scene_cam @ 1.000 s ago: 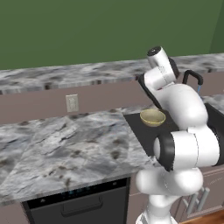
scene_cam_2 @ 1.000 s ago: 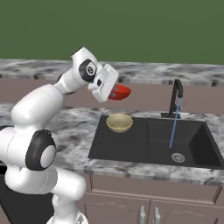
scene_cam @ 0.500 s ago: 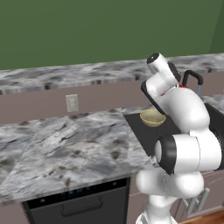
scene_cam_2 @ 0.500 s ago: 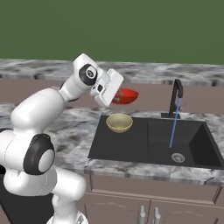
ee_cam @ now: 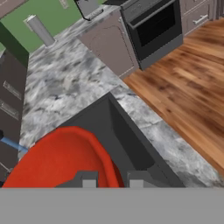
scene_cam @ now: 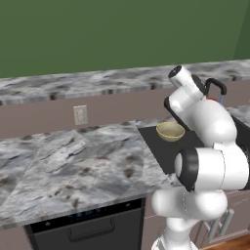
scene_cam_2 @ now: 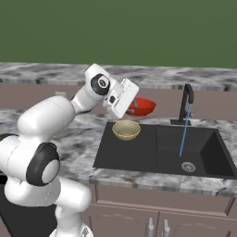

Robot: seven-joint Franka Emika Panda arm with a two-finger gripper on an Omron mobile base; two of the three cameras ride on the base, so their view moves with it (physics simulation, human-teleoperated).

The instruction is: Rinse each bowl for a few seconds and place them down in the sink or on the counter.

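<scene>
We see the pincer (ee_cam: 112, 178) clamped on the rim of the glossy red bowl (scene_cam_2: 141, 106), holding it in the air above the left part of the matte black sink (scene_cam_2: 139, 156). The tan bowl (scene_cam_2: 126, 129) sits on the flat drainboard just below. A thin water stream (scene_cam_2: 184, 132) falls from the arched black faucet (scene_cam_2: 186, 102). The desk (scene_cam: 73, 161) is grey marbled stone.

Red bowl (scene_cam_2: 141, 107) half hidden behind hand; sink (scene_cam: 161, 146) largely masked by arm.
</scene>
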